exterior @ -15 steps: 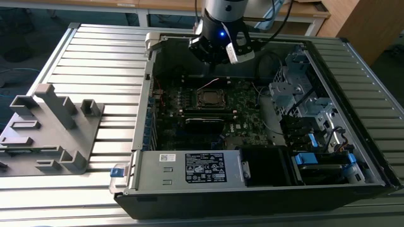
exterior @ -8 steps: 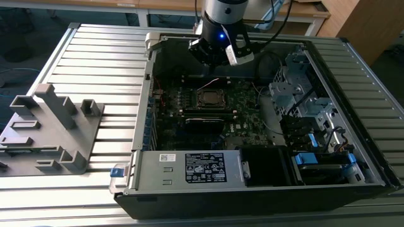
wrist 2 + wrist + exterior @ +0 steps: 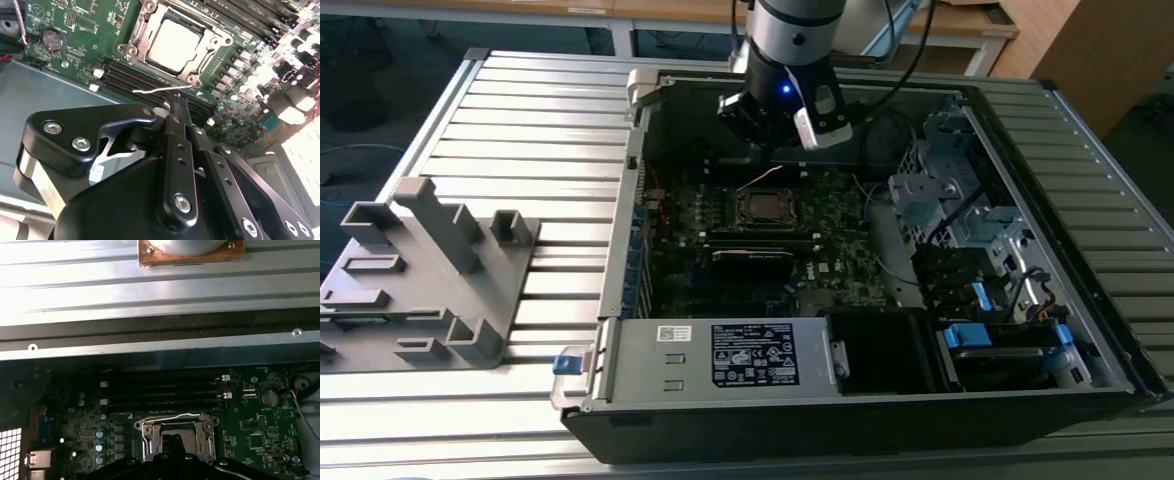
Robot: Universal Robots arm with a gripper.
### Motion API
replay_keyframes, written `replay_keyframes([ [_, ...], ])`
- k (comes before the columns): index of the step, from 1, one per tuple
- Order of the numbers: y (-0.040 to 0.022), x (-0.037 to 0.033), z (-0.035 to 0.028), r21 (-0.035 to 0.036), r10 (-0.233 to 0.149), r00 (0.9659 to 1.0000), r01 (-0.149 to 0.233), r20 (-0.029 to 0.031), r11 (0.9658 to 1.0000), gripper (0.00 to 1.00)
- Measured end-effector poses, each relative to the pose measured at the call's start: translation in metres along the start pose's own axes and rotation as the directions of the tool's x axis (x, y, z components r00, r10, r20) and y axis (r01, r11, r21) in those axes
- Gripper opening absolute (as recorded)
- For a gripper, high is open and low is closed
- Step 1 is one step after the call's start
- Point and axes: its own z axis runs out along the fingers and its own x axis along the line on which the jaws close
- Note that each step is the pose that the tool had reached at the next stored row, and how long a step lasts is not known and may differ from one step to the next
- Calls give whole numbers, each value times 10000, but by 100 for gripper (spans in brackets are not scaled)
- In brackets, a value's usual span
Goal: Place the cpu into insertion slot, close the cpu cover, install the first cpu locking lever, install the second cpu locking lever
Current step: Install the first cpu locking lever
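The cpu (image 3: 175,42), a pale grey square, lies in the insertion slot (image 3: 767,208) on the green motherboard. The silver cpu cover (image 3: 141,36) is down around it, and the chip's face shows through its window. A thin wire locking lever (image 3: 160,90) stands off the socket's edge, over the black memory slots. In the first wrist view the lever (image 3: 172,416) runs along the cover (image 3: 150,432). My gripper (image 3: 179,102) hangs just above that lever with its black fingers (image 3: 175,130) together and nothing between them. In the exterior view the gripper (image 3: 781,158) is inside the case, behind the socket.
The open computer case (image 3: 620,250) lies on a slatted metal table. A labelled power-supply box (image 3: 720,355) fills its near side, and drive cages and cables (image 3: 961,210) crowd the exterior view's right. A grey fixture block (image 3: 434,270) stands on the exterior view's left.
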Motion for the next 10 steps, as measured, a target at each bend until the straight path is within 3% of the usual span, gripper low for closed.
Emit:
replay_keyframes([
  [4,-13,-1,67,-51,-1,10000,1,-5,10000,11],
  [5,-15,0,77,-109,-3,10000,3,-11,9999,11],
  [9,-20,2,107,-466,-9,10000,8,-35,9989,11],
  [10,-22,2,124,-497,-10,10000,8,-35,9988,11],
])
